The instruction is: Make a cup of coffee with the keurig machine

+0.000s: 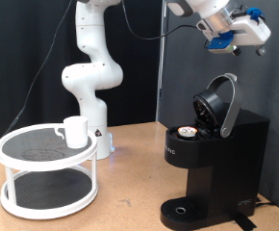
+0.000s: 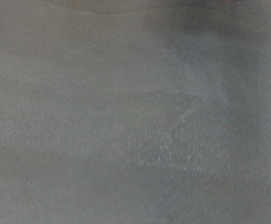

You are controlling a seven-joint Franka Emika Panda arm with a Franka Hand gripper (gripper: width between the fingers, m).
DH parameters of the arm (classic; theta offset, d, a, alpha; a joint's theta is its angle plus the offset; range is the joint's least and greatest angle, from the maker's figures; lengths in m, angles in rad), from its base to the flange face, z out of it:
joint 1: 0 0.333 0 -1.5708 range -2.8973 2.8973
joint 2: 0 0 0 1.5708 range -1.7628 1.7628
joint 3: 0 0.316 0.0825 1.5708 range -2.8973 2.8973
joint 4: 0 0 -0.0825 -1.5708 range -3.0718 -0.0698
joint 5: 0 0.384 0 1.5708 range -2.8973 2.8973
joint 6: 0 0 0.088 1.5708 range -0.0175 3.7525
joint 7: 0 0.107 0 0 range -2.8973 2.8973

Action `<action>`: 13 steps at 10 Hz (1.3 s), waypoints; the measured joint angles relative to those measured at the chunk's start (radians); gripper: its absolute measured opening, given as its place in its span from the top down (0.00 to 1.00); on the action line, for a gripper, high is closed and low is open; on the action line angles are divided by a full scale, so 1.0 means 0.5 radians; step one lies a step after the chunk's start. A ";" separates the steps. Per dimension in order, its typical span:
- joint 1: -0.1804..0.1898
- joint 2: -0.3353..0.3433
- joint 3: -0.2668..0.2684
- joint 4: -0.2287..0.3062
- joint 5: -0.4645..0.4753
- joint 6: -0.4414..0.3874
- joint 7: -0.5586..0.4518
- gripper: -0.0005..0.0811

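Observation:
The keurig machine (image 1: 215,159) stands at the exterior view's right with its rounded lid (image 1: 219,104) hinged open. A small pale pod (image 1: 187,134) sits in the open chamber. The cup (image 1: 76,131), a white mug, stands on the top tier of a white two-tier rack at the exterior view's left. My gripper (image 1: 238,31) is high at the top right, well above the open lid, and nothing shows between its fingers. The wrist view shows only a blank grey surface.
The white two-tier round rack (image 1: 45,173) takes up the left of the wooden table (image 1: 130,207). The arm's white base (image 1: 89,87) stands behind it. A dark curtain hangs behind the scene.

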 joint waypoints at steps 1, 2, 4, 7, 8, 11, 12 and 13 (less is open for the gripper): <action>0.000 0.001 0.001 0.000 -0.047 0.000 0.011 0.09; -0.001 0.002 0.002 -0.002 -0.089 -0.002 0.029 0.21; -0.005 0.004 0.001 -0.010 -0.139 -0.008 0.036 0.43; -0.015 0.012 -0.001 -0.047 -0.212 -0.018 0.050 0.83; -0.019 0.015 -0.002 -0.065 -0.232 -0.018 0.055 0.83; -0.041 0.025 -0.006 -0.113 -0.249 -0.018 0.056 0.98; -0.050 0.029 -0.008 -0.122 -0.249 -0.017 0.055 0.98; -0.059 0.032 -0.011 -0.129 -0.249 -0.017 0.050 0.99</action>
